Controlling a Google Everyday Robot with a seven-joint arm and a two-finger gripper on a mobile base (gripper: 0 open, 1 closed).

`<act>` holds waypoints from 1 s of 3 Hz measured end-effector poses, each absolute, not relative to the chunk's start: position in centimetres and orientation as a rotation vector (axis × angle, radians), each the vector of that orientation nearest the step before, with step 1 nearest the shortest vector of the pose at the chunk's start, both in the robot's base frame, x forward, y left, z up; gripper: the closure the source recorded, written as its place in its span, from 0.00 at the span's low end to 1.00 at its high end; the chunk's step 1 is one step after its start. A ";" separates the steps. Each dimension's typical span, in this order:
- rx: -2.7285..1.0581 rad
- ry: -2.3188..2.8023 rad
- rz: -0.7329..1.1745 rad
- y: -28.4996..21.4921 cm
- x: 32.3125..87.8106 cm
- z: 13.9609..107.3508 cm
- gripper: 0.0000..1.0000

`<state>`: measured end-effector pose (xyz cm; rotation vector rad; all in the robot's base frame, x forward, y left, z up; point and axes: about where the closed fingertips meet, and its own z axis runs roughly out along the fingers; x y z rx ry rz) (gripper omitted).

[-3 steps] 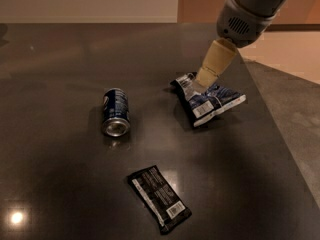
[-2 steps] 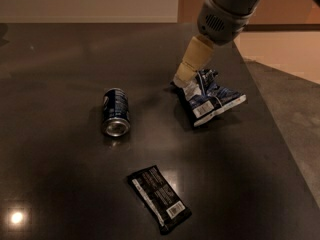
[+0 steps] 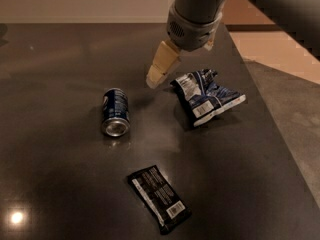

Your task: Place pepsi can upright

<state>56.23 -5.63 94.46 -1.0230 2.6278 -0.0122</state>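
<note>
Gripper (image 3: 156, 75) first: cream-tipped, slanting down and to the left from a bulky grey wrist housing (image 3: 194, 21) at upper centre. Hovers above the dark table (image 3: 60, 59), touching nothing, with nothing seen in its grasp; fully open. Tip aimed at the bare patch between can and bag, nearer the bag's upper left corner. Now from the left. Near the bottom left corner, a small bright spot of reflected light (image 3: 17, 217) on the glossy tabletop. Further right, left of centre, the pepsi can (image 3: 114, 109): dark blue, lying on its side, not upright, silver top end facing the camera and the near edge, body pointing away. Rests alone on the table, apart from everything else, down and to the left of the gripper. Lower and right of that, toward the near edge, a flat black wrapper (image 3: 159, 199) with a white barcode at its near end, lying diagonally, well apart from the can. Right of centre, a crumpled blue-and-white snack bag (image 3: 207, 96), just beside and below the gripper tip but not touched by it. Beyond the bag, the table's right edge running diagonally, then grey floor (image 3: 295, 134) with a paler tan strip (image 3: 280, 49) farther back.
</note>
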 end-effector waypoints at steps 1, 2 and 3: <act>-0.908 2.672 -0.036 -4.3 56.0 94.0 0.00; -0.800 2.712 -0.031 -3.1 56.0 93.1 0.00; -0.800 2.712 -0.031 -3.1 56.0 93.1 0.00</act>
